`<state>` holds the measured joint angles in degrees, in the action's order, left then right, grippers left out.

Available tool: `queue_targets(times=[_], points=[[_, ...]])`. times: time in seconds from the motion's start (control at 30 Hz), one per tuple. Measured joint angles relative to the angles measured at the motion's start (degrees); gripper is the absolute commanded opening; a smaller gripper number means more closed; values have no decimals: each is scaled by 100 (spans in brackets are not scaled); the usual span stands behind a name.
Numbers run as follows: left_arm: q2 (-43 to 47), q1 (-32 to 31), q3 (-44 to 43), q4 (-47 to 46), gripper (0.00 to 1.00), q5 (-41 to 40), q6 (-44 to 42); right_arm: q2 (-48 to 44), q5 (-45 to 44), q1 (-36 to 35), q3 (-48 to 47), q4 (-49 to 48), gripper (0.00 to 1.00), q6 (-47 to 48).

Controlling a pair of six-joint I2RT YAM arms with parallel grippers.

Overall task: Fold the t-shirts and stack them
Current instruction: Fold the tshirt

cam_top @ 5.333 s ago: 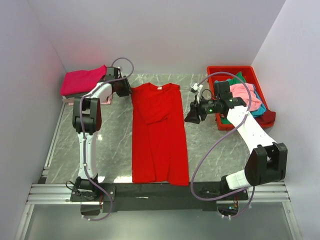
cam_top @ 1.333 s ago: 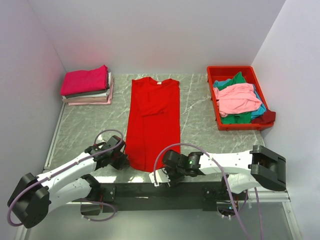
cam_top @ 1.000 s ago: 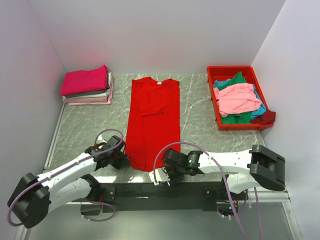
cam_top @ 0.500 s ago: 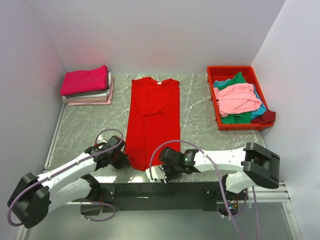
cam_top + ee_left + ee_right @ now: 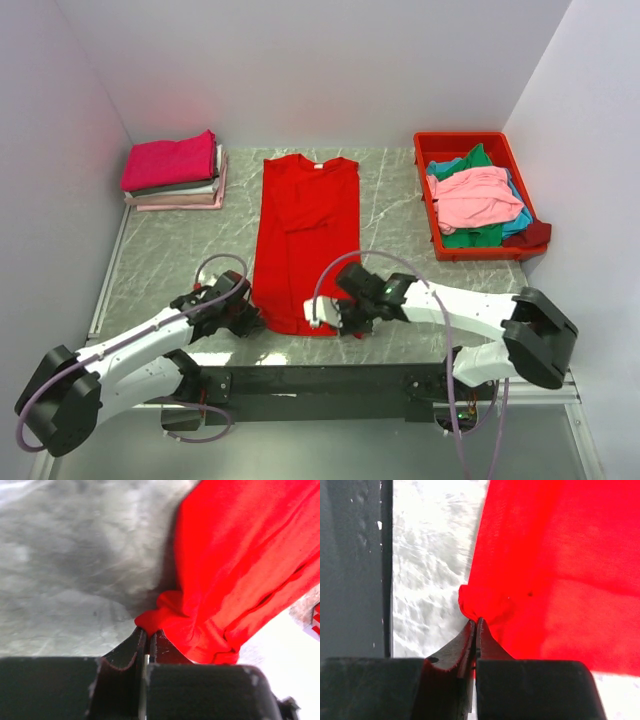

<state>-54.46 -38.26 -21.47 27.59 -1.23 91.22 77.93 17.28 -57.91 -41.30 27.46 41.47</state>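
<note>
Right end effector point(image 5: 476, 622) moved in, clamping the red t-shirt point(image 5: 305, 230) hem — left end effector point(image 5: 148, 630) likewise.

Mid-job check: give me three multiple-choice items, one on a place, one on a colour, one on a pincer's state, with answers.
1. Where is the folded stack? A) far left corner of the table B) table centre C) near edge
2. What colour is its top shirt? A) green B) magenta C) white
3. The right pincer is: A) open above the stack B) shut on the red shirt at its near hem C) open on bare table
Answers: 1 A, it lies by the far left walls. 2 B, magenta cloth lies uppermost. 3 B, its wrist view shows jaws closed on red cloth.
</note>
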Motion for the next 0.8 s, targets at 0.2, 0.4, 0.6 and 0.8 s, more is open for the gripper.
queue_targets(times=[0.2,0.4,0.6,0.8], points=[[-560,190,-549,-229,0,50,-376,-313,487,804,-634,439,0,367],[-855,474,-1274,-339,0,114,-743,-44,680,1478,-1410,780,0,713],[-1119,1117,-1893,-356,0,146,-1193,791,745,2009,-2323,835,0,833],[-2159,1880,-2520,-625,0,280,-1703,1628,706,2496,-3016,787,0,828]])
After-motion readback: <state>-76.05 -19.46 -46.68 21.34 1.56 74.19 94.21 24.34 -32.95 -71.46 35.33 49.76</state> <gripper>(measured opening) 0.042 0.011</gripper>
